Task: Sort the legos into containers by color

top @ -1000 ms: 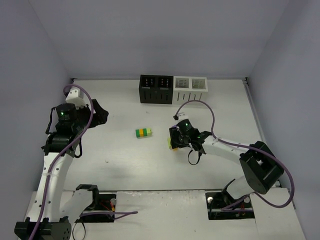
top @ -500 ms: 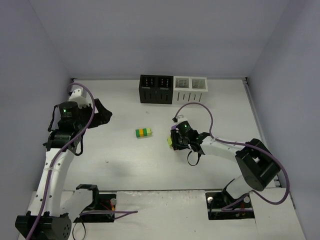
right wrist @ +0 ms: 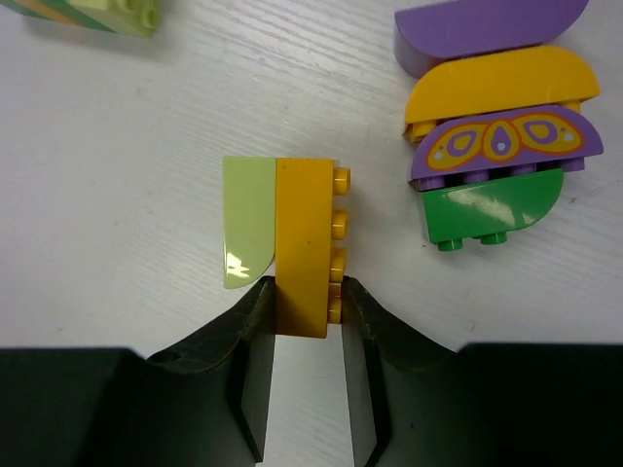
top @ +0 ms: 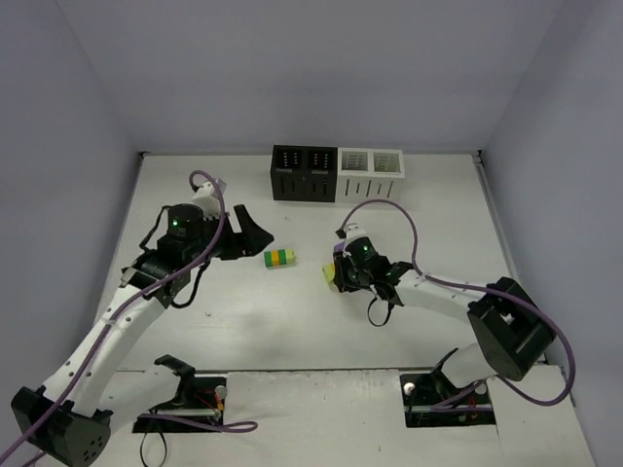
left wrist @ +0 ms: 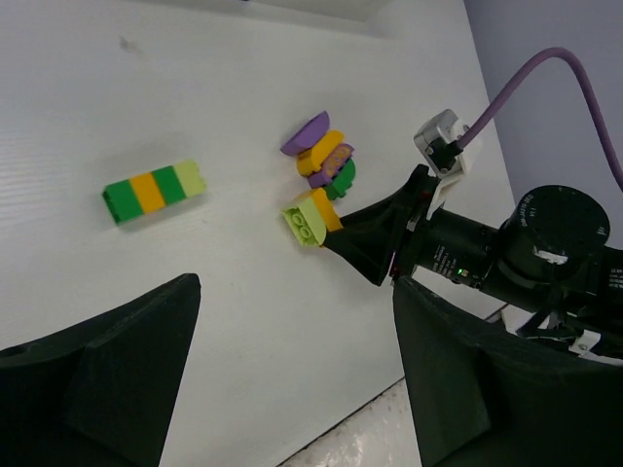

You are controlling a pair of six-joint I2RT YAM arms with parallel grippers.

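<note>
Right wrist view: my right gripper [right wrist: 304,292] pinches the orange half of an orange-and-lime pair [right wrist: 282,243]. A four-brick stack [right wrist: 492,126] lies at two o'clock of it, apart. My left gripper [left wrist: 292,370] stands spread; a striped bar [left wrist: 154,191] lies at its ten o'clock. The bins [top: 338,173] stand at twelve o'clock, well apart.

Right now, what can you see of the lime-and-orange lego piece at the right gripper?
The lime-and-orange piece is two glossy plastic bricks joined side by side: a pale lime one with a curved corner, and a longer orange one whose row of studs faces the purple-topped stack, apart from it. The fingers of the right gripper pinch the orange brick's near end. It is at the white table; whether it is lifted, I cannot tell.
</note>
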